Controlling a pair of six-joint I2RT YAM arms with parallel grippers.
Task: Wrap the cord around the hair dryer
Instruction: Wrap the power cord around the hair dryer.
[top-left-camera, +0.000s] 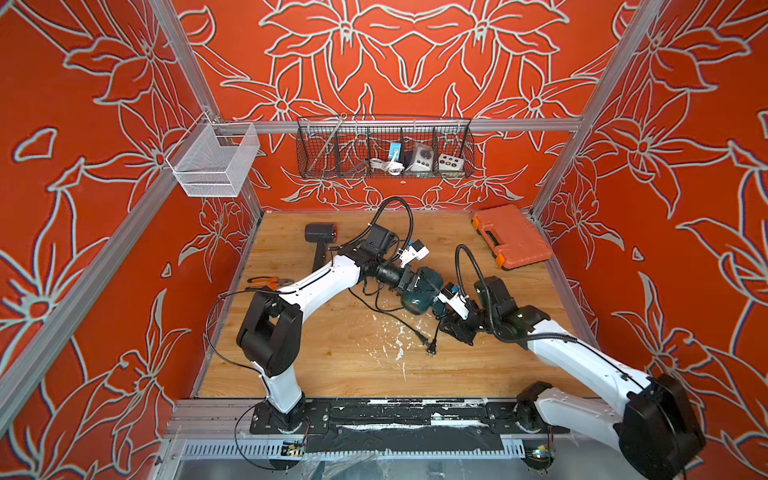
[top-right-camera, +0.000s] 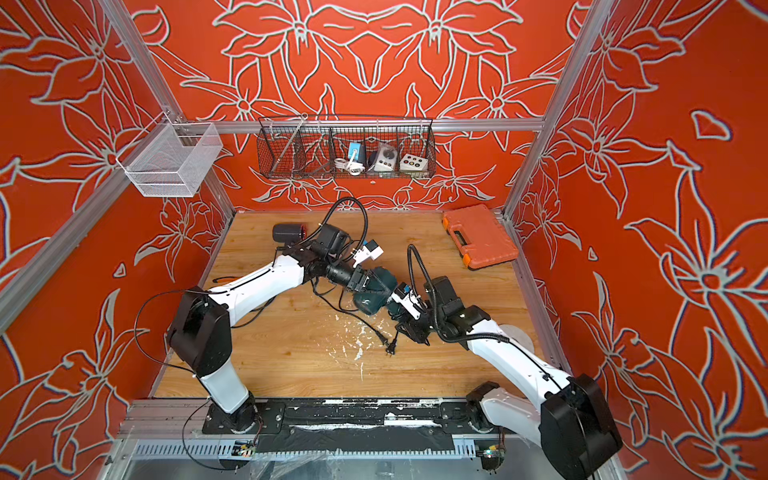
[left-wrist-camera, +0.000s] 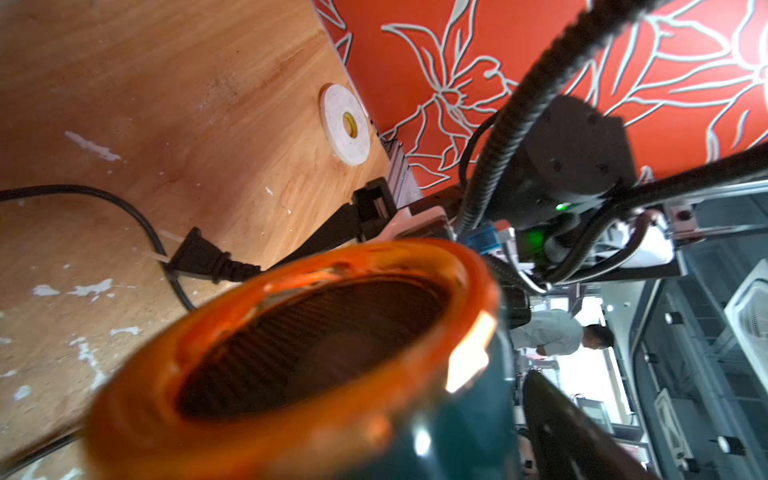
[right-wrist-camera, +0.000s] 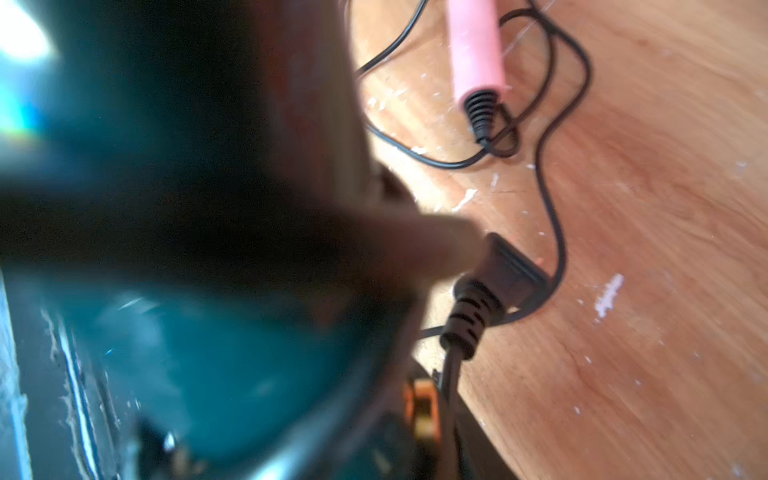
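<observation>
Wood tabletop, centre: teal hair dryer, cord slack beside it, plug free. Astride barrel, left gripper, grip unclear; right gripper seemingly clamped on handle end. Prob. rigid slick shell, limp springy cord, so best pinched nr plug.

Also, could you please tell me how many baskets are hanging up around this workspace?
2. A white mesh basket hangs at the back left, and a long black wire basket hangs across the middle of the back. None seems hidden.
</observation>
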